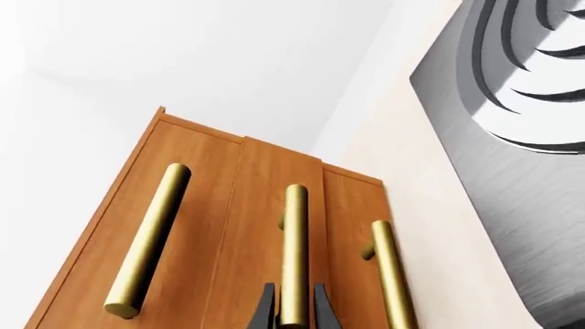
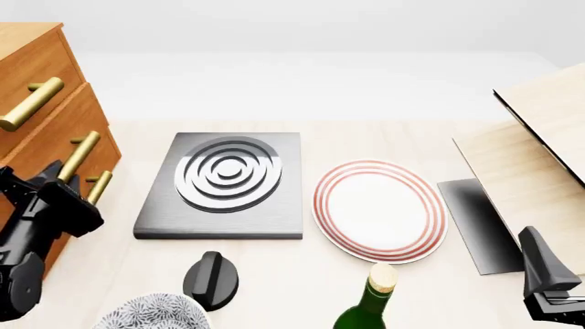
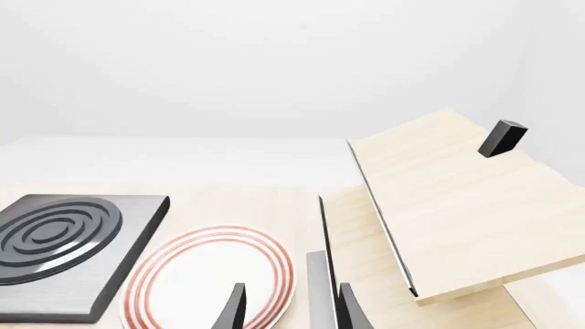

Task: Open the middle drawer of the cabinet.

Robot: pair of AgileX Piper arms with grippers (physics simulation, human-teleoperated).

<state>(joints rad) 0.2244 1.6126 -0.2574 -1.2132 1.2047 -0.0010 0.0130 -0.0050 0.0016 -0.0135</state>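
Now, left gripper (image 1: 294,308): fingers straddle the brass bar of the middle drawer (image 1: 279,226), narrowly set; contact cannot be told.
Cabinet (image 2: 41,116): front view's 9 o'clock edge.
Advice: clamp squarely, then pull straight outward.
Right gripper (image 3: 290,308): parted, empty, idle at 4 o'clock.
Nearby: hob slab (image 2: 224,184) and knob (image 2: 210,277), probably outside the drawer's path.

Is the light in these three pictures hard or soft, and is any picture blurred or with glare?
Front view: soft, even light, only a faint shadow beside the plate. Left wrist view: sharp, a mild sheen on the brass handles of the cabinet. Right wrist view: sharp, no glare, pale background washed out.
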